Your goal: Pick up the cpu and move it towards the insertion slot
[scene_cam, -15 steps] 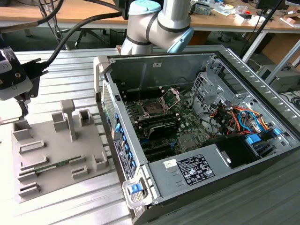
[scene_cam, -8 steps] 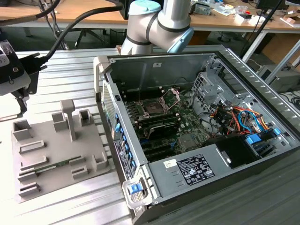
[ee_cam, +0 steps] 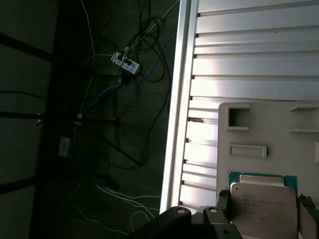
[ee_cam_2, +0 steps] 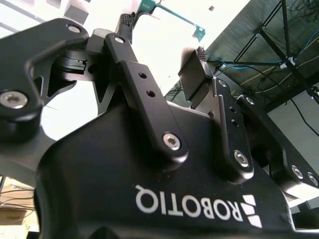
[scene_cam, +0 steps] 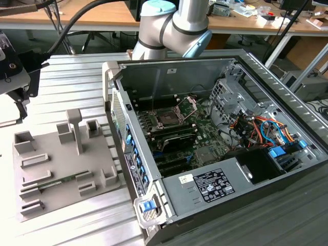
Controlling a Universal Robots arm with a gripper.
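Note:
In the first wrist view the cpu (ee_cam: 261, 201), a silvery square chip with a green rim, sits between my two black fingers (ee_cam: 223, 199), close under the camera. My gripper (ee_cam: 264, 206) is shut on its two opposite sides. It hangs above the grey tray (ee_cam: 249, 129). In the second wrist view the fingers (ee_cam_2: 149, 94) stand against the bright table top, and a thin green edge runs between their tips. In the exterior view the gripper's black body (scene_cam: 18, 95) is at the left edge, above the tray (scene_cam: 56, 159). The insertion slot (scene_cam: 168, 118) lies in the open computer case, its metal load plate (scene_cam: 188, 105) raised.
The tray carries raised grey blocks (scene_cam: 74, 128) and a memory stick (scene_cam: 56, 182). The case wall (scene_cam: 125, 143) stands between the tray and the slot. Long black memory slots (scene_cam: 177, 136) and bundled cables (scene_cam: 261, 128) lie near the socket. The ribbed table ends at an edge (ee_cam: 174, 124) with floor cables beyond.

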